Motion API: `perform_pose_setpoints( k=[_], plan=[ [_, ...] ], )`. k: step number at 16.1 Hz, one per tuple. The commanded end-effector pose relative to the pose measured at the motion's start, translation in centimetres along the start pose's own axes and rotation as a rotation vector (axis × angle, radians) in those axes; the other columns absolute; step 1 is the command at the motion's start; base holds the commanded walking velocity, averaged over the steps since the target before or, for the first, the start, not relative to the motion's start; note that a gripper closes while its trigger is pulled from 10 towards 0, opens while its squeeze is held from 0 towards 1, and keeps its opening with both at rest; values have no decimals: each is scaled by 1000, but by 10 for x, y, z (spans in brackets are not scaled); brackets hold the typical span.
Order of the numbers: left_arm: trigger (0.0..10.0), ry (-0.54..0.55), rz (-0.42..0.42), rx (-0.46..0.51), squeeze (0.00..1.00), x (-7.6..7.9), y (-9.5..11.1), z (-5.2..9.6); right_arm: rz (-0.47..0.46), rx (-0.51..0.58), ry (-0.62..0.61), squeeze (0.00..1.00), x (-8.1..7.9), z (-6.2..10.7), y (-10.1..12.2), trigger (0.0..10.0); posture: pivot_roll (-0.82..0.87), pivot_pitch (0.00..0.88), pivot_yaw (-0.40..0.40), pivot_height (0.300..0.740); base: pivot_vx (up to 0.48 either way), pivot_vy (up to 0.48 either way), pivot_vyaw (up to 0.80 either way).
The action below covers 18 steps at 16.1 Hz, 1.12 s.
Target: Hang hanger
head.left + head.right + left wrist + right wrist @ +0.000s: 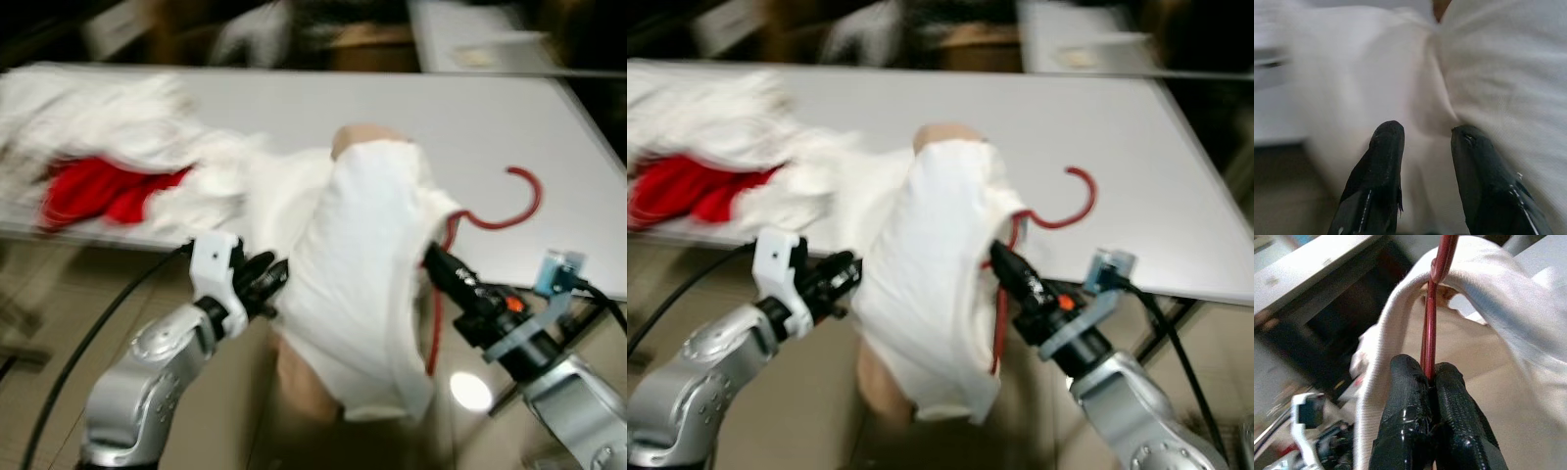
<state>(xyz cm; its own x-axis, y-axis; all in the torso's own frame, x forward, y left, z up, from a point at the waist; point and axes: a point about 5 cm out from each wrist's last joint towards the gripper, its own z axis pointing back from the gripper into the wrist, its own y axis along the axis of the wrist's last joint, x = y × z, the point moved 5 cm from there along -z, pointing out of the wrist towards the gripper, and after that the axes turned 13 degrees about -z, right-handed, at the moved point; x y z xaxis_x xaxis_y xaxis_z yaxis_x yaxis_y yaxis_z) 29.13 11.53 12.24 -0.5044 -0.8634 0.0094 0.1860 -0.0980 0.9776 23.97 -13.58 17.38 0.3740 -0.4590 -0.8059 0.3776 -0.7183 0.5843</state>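
Observation:
A red hanger (524, 201) sits inside a white garment (362, 284) that droops over the front edge of the white table (470, 117); its hook sticks out in the air above the tabletop. My right gripper (436, 259) is at the garment's right side, shut on the hanger's thin red bar (1430, 333), which runs up into the neck opening. My left gripper (269, 279) is at the garment's left edge, open, with the white cloth (1400, 73) just beyond its fingertips (1388, 129). Something tan (304, 392) shows above and below the garment.
A heap of white and red clothes (98, 186) lies on the table's left part. Another table (490, 39) stands behind. A black cable (88, 343) hangs by my left arm over the brown floor. The views are blurred.

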Motion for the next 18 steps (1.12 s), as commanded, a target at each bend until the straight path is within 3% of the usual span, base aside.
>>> perform_pose_setpoints(
  k=[1, 3, 8, 15, 18],
  plan=[
    [10000, 38, -17, 17, 0, -8, 5, 2, -7, -24, 34, 0, -6, -3, -3, 10000, -26, 29, 89, 740, 0, 0, 800],
    [10000, 46, -18, 6, 0, -8, 2, 5, 23, -55, 13, 0, -4, -4, -9, 10000, -33, 50, 71, 740, 0, 0, 800],
    [10000, 23, -94, -30, 0, 9, -7, 7, 71, -123, -40, 0, 6, -5, -22, 10000, -17, 61, 77, 740, 0, 0, 800],
    [10000, 73, -94, -20, 0, 0, -2, 5, 67, -91, -86, 0, 12, -12, -27, 10000, -10, 77, 82, 740, 0, 0, 800],
    [10000, 61, -109, -19, 0, 6, -3, 3, 79, -82, -101, 0, 16, -13, -25, 10000, -1, 66, 99, 740, 0, 0, 800]
  ],
)
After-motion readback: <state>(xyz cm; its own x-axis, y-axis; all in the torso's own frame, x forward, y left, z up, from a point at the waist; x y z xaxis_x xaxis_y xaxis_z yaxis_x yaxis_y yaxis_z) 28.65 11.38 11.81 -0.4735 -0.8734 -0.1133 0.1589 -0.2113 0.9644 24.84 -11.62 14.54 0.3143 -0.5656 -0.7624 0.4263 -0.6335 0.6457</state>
